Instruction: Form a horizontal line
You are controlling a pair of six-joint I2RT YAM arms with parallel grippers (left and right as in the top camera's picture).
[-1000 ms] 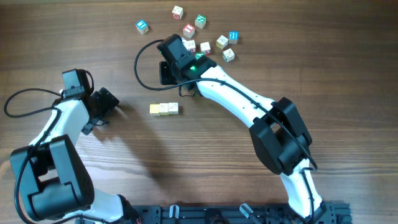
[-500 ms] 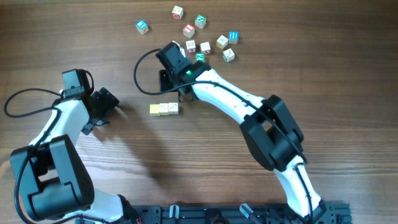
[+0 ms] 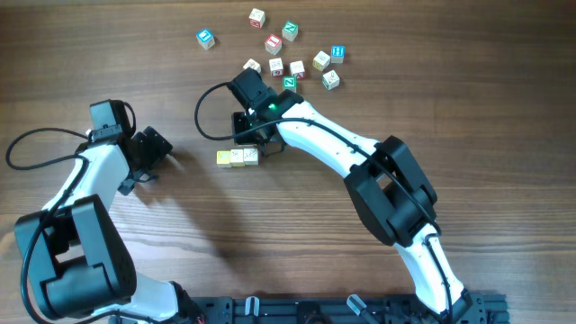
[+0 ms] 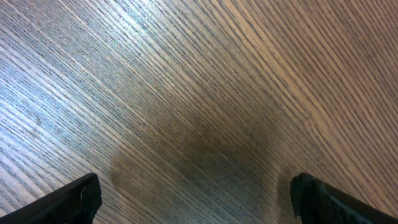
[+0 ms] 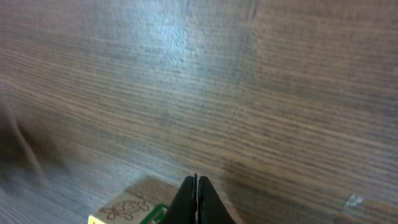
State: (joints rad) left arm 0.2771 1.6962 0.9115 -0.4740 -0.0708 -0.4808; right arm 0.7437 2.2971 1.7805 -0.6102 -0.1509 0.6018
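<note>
Presently, the horizontal line (image 3: 237, 157) is made up of three tiny wooden cubes set edge to edge in a short straight row on the tabletop (image 3: 297, 225), with a yellowish one at the left end and two pale cream ones after it. The right hand (image 3: 262, 141) is poised just beyond the far side of the line's right end, its fingers pressed together with nothing pinched between them. In the right wrist view a green-edged cube (image 5: 124, 210) is glimpsed close beside the fingertips (image 5: 190, 205); whether it is touched cannot be told. Farther beyond the line, past the right arm (image 3: 342, 148), loose cubes (image 3: 297, 68) are scattered, among them a red-faced cube (image 3: 274, 42) and a blue-faced cube (image 3: 206, 38). The left hand (image 3: 155, 149) is positioned well to the left of the line, its fingers spread wide over bare wood.
</note>
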